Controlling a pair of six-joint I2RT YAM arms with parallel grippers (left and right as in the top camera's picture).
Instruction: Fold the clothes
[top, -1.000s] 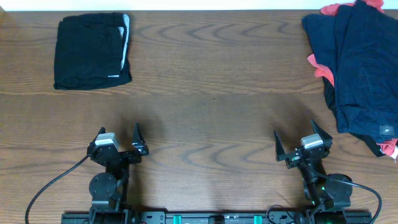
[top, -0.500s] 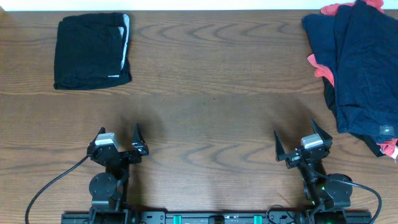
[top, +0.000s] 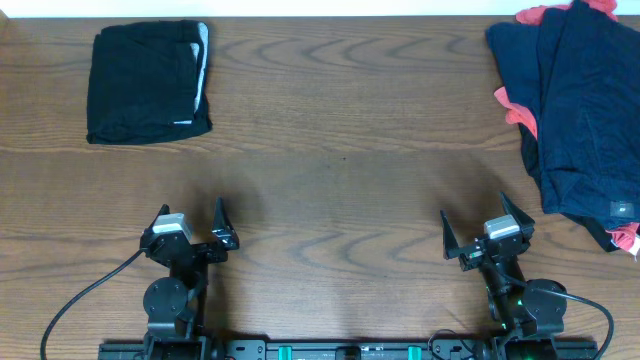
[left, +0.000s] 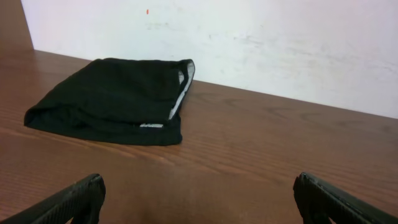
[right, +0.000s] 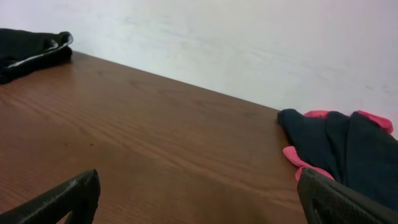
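A folded black garment with a pale grey stripe lies at the far left of the table; the left wrist view shows this black garment ahead. A heap of dark navy and coral-red clothes sits at the far right, and its edge shows in the right wrist view. My left gripper rests near the front edge, open and empty. My right gripper rests near the front right, also open, with nothing between its fingers.
The wooden table stretches between the two piles. A white wall runs behind its far edge. Black cables trail from the arm bases at the front.
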